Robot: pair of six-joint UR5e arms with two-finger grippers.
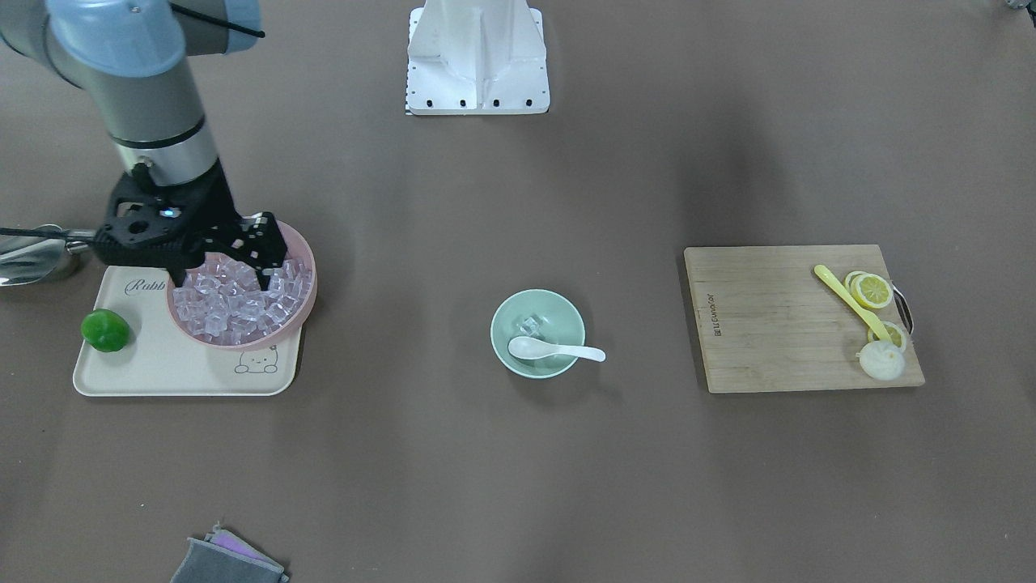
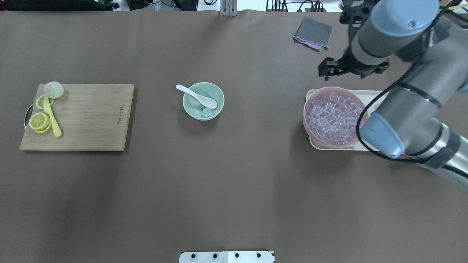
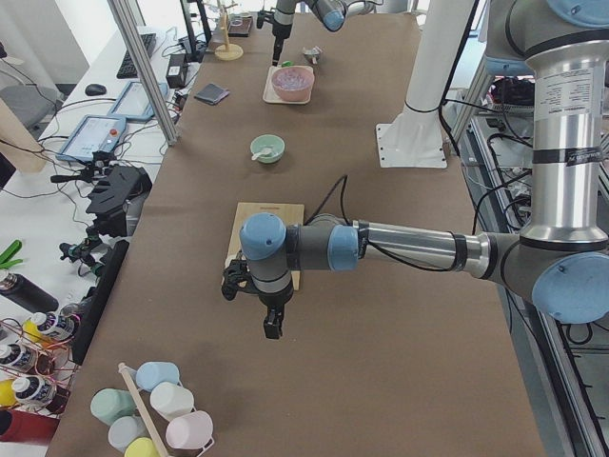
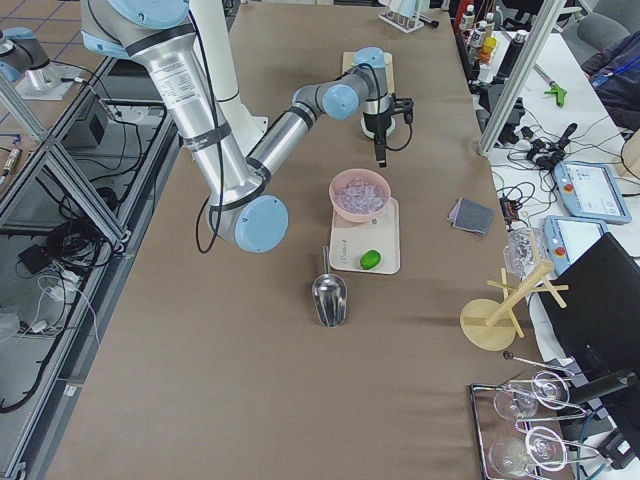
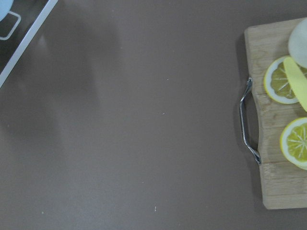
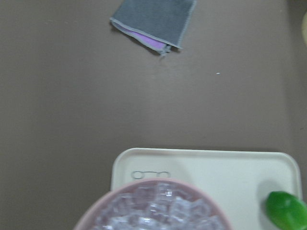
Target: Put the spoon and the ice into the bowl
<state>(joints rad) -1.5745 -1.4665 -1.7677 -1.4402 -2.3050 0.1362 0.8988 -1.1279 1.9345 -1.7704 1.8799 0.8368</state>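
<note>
You'll find the white spoon (image 1: 555, 350) lying in the mint-green bowl (image 1: 500, 317), its handle out over the rim, with one ice cube (image 1: 530, 326) beside its scoop. Your right gripper (image 1: 218, 277) hangs with fingers spread by the pink bowl (image 1: 308, 293) of ice cubes, gripping nothing. The left gripper (image 3: 272, 327) hangs above the table, empty, but it shows only from afar, so I cannot tell whether it is open or closed.

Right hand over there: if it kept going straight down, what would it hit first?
Probably the ice cubes heaped in the pink bowl; the right hand hangs open above them, though exact depth is unclear.
</note>
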